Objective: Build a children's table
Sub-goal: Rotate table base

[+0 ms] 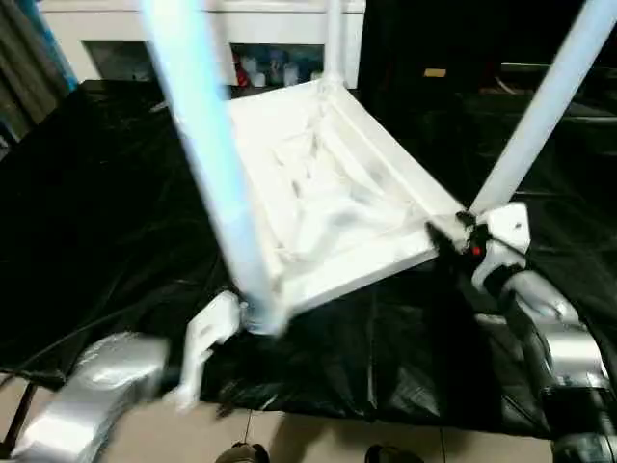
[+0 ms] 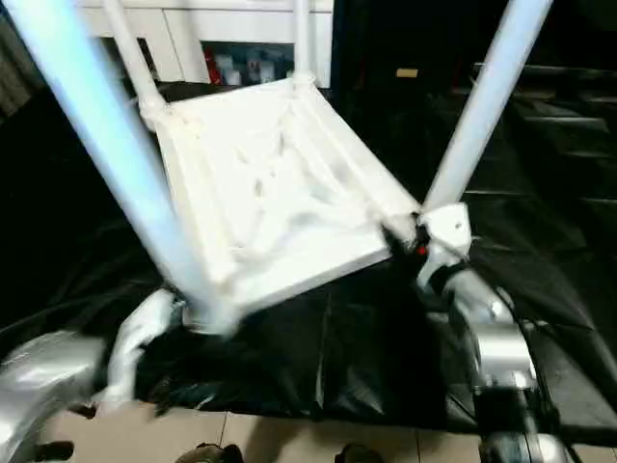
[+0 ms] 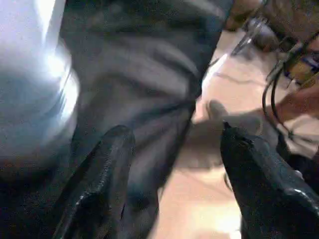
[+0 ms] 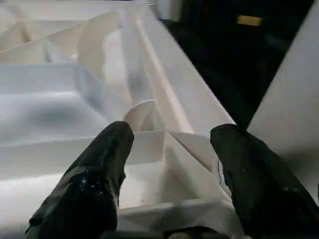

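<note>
The white children's table top (image 1: 328,203) lies upside down on the black cloth, ribbed underside up. Its legs stand up from the corner sockets: one near left (image 1: 207,145), one near right (image 1: 545,106), others at the back (image 2: 130,58). My left gripper (image 3: 172,134) is open beside the base of the near left leg (image 3: 35,84), with only cloth and floor between its fingers. My right gripper (image 4: 172,132) is open at the near right corner (image 1: 448,236), its fingers (image 4: 107,159) spread over the rim and ribs next to the leg there.
The black cloth (image 1: 87,212) covers the work surface and hangs over its front edge, with tiled floor (image 1: 318,439) below. A white cabinet with glass doors (image 1: 193,39) stands behind. Cables (image 3: 279,84) lie on the floor by the left gripper.
</note>
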You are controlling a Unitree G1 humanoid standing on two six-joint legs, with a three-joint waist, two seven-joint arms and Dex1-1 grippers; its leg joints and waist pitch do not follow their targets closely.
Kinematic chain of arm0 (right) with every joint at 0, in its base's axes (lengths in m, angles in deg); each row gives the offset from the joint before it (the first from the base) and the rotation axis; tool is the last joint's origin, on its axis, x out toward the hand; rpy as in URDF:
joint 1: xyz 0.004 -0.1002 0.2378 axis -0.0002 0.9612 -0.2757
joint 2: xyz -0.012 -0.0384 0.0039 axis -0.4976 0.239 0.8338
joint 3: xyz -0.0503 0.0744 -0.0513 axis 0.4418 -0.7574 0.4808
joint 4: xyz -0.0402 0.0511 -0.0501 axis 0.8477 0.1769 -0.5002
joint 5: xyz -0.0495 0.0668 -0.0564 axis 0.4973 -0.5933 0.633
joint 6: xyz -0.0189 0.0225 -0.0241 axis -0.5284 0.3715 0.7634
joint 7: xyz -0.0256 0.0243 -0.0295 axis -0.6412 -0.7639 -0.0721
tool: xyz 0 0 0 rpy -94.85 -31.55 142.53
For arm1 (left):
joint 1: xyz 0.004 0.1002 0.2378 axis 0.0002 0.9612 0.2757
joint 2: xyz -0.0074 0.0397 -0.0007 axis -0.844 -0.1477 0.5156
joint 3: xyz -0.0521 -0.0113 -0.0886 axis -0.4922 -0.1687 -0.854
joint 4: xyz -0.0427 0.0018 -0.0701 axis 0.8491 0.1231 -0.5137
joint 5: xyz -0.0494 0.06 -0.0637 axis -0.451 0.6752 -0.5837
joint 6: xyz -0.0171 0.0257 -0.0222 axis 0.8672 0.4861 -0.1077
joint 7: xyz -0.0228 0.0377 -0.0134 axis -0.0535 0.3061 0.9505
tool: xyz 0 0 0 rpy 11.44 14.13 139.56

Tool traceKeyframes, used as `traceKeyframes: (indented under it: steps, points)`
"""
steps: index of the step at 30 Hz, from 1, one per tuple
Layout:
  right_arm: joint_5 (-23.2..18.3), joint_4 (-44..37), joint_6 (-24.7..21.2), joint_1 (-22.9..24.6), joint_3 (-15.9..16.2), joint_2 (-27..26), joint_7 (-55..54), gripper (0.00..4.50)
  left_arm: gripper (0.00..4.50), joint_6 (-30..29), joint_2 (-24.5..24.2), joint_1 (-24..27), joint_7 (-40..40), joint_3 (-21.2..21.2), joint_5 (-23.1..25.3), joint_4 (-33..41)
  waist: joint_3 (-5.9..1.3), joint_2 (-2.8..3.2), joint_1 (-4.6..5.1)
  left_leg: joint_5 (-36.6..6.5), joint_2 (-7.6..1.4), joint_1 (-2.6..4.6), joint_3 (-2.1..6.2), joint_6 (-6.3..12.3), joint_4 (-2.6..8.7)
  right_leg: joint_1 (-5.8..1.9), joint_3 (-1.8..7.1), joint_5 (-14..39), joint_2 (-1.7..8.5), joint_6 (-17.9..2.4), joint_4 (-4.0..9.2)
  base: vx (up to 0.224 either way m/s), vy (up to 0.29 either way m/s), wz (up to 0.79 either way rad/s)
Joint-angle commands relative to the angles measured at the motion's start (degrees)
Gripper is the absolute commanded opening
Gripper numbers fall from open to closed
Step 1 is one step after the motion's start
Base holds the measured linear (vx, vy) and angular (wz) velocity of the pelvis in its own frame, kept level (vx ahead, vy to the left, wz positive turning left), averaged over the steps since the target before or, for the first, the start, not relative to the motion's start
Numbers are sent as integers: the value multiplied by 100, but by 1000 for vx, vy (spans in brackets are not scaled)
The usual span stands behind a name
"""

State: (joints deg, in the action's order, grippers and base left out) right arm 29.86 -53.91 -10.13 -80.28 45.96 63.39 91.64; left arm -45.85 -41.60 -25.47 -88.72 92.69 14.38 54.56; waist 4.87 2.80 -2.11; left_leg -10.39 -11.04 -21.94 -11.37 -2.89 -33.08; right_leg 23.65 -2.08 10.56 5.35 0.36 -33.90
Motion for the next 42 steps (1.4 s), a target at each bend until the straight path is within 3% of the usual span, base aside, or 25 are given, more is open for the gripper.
traceKeyframes:
  steps: [1,3,6,9,14,17,20,22,23,26,29,32,34,35,42]
  points:
    - [39,38,61,31,-88,-14,-6,303,333,169,-48,28,-53,-192,-59,25,-270,-38,43,-1356,-156,150,38,230,416,-190,166,1239,127,-1199,396,0,0,0]
    - [-99,-371,-27,271,-11,-31,304,303,351,451,-78,56,-116,-586,-186,-307,-274,-37,30,-1263,-143,130,43,256,410,-205,165,1043,123,-1192,365,0,0,0]
    - [-96,-736,-93,544,135,60,456,303,370,676,-72,-58,-199,-884,-374,-614,-288,-101,39,-1072,-131,105,45,362,398,-229,167,873,123,-1175,352,0,0,0]
    - [-114,-1204,-299,890,109,145,374,303,394,810,135,-432,-169,-1217,-749,-992,-290,-79,27,-1046,-137,122,41,386,396,-218,170,859,128,-1226,341,0,0,0]
    - [-84,-1636,-569,1249,-19,255,234,303,433,599,379,-819,-64,-1356,-1297,-1001,-293,-83,-1,-1082,-146,136,34,339,390,-223,183,831,145,-1309,325,0,0,0]
    - [-65,-2143,-989,1633,-110,275,124,303,443,583,561,-1105,-65,-1183,-1386,-1011,-286,-113,7,-1017,-141,101,40,379,392,-243,183,825,148,-1236,336,0,0,0]
    - [100,-2150,-1121,1710,-112,237,-99,303,443,584,731,-1373,11,-1048,-1357,-1142,-298,-109,23,-1011,-136,96,46,354,382,-248,175,918,155,-1216,336,0,0,0]
    - [123,-2121,-1141,1709,-109,221,-140,303,443,571,778,-1445,20,-1005,-1354,-1180,-291,-116,27,-1117,-134,130,33,287,381,-220,182,1117,150,-1183,368,0,0,0]
    - [213,-2025,-1185,1678,-54,191,-264,303,443,635,893,-1655,57,-846,-1283,-1328,-303,-124,33,-1046,-131,93,45,268,381,-250,180,1073,156,-1157,351,0,0,0]
    - [448,-1735,-1182,1510,143,166,-429,303,443,709,1115,-1985,119,-630,-1228,-1514,-325,-138,27,-949,-124,117,36,258,361,-244,179,961,147,-1173,343,0,0,0]
    - [482,-1346,-1172,1229,220,14,-545,303,443,535,1351,-2222,97,-444,-1400,-1458,-374,-143,35,-562,-114,99,30,386,310,-276,179,352,152,-1374,267,0,0,0]
    - [561,-1021,-1076,967,344,-68,-550,303,443,397,1491,-2356,35,-189,-1423,-1408,-395,-152,23,-411,-107,86,23,528,273,-297,173,107,152,-1489,228,0,0,0]
    - [579,-753,-1004,752,404,-133,-512,303,443,375,1607,-2418,-41,28,-1394,-1399,-393,-173,23,-452,-113,81,21,549,271,-306,173,177,153,-1491,235,0,0,0]
    - [585,-531,-969,569,404,-207,-541,303,443,355,1715,-2459,-73,231,-1346,-1396,-385,-156,21,-508,-121,92,19,544,273,-294,175,272,159,-1511,245,0,0,0]
    - [659,3,-723,95,562,-440,-482,303,443,414,2195,-2641,-2,878,-1192,-1433,-388,-159,56,-724,-118,67,39,355,275,-325,170,649,165,-1395,265,0,0,0]
